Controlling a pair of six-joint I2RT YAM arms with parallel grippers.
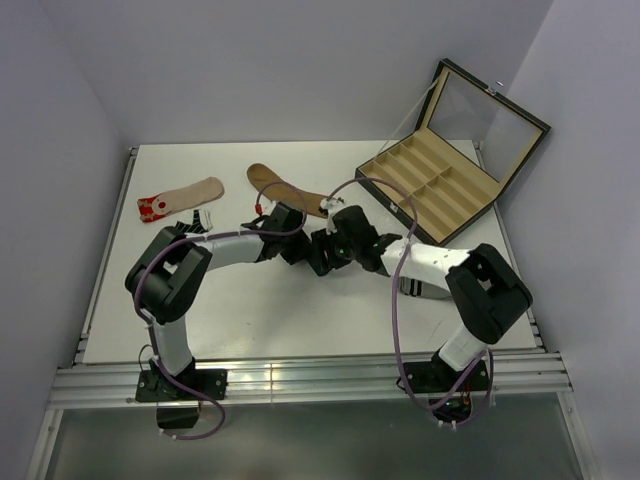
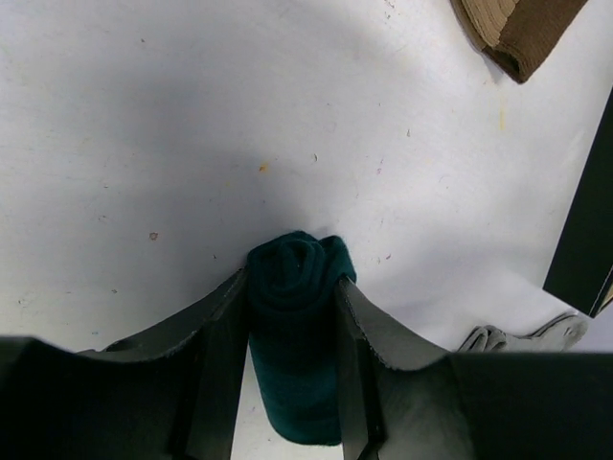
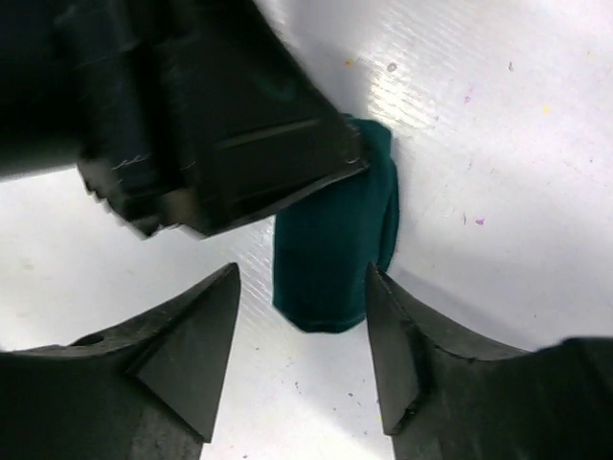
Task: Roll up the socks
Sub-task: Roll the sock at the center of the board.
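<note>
A dark teal sock (image 2: 297,364) is rolled into a tight cylinder lying on the white table. My left gripper (image 2: 292,283) is shut on the roll, one finger on each side. My right gripper (image 3: 302,278) is open, facing the roll's free end (image 3: 335,249), its fingertips just short of it and not touching. In the top view the two grippers meet at the table's middle, left (image 1: 303,247) and right (image 1: 328,250), and hide the roll. A brown sock (image 1: 280,188) and a beige red-toed sock (image 1: 180,198) lie flat at the back.
An open compartment box (image 1: 440,180) with its lid raised stands at the back right. A black-and-white striped sock (image 1: 203,219) lies by the left arm. A grey sock with a striped cuff (image 1: 412,285) lies under the right arm. The brown sock's cuff (image 2: 517,34) is ahead of the left gripper.
</note>
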